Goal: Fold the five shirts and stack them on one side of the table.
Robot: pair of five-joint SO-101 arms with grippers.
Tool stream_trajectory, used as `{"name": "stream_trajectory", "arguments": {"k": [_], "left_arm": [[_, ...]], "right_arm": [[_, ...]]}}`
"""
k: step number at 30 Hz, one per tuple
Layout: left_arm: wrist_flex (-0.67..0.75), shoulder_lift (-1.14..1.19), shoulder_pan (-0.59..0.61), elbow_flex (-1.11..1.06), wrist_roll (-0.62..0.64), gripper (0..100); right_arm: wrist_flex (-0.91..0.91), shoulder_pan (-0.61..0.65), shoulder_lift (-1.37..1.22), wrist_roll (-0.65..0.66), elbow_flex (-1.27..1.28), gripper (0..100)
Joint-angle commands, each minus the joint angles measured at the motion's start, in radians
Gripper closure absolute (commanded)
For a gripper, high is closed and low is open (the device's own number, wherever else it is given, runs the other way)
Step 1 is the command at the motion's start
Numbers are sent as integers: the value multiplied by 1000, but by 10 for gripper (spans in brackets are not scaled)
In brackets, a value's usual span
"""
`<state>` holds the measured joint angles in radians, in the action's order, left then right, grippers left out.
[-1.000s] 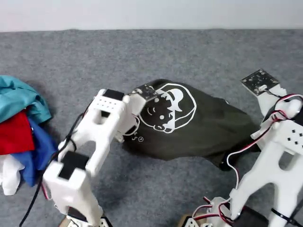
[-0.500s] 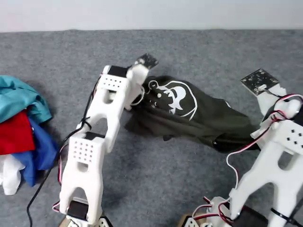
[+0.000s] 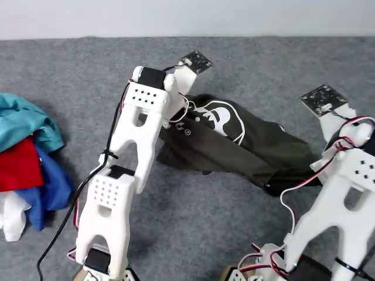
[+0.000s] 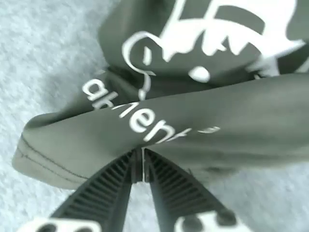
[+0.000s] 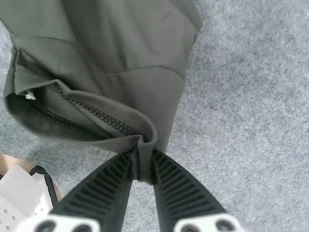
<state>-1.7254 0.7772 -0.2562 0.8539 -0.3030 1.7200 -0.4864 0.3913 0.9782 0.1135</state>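
- Left gripper [image 4: 143, 157]: jaws pressed together on a fold of the green shirt [image 4: 217, 130], with just a thin slit between the ribbed fingers [image 4: 104, 191]. It's pinching right by the white lettering, close to a stitched hem.
- Right gripper [image 5: 143, 150]: same deal, clamped on the shirt [image 5: 120, 48]. A bunched, seamed edge is squeezed between its fingers [image 5: 176, 188], and the cloth spreads away from the tips over the grey table [image 5: 251, 87].
- From the high view the shirt [image 3: 258, 149] is pulled into a long rumpled band running diagonally across the middle of the table [image 3: 263, 64]. The white print faces up at the end nearest the left arm, and the other end tucks in under the right arm.
- Can't tell how much of the shirt is actually off the surface.
- A pile [image 3: 26, 158] of loose shirts sits at the table's left edge, well apart from the green one: teal on top, then red, blue and white, all crumpled.
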Motion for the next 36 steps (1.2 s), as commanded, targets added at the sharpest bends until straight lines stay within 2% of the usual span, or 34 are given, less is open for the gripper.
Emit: {"name": "stream_trajectory", "arguments": {"k": [1,9,16,22,29,36], "left_arm": [[-32,-209,-12,-216,-25,970],[-17,-497,-15,-685,-80,970],[170,-500,-34,-908,-129,961],[307,-500,-40,-928,-127,858],[351,-397,-40,-915,-129,852],[351,-299,-37,-791,-91,855]], "right_arm": [[-13,-2,33,-12,-5,988],[-13,2,33,-14,-5,988],[-13,2,31,-14,-5,988],[-13,4,31,-14,-5,988],[-10,4,31,-14,-5,988],[-2,4,31,-14,-5,988]]}}
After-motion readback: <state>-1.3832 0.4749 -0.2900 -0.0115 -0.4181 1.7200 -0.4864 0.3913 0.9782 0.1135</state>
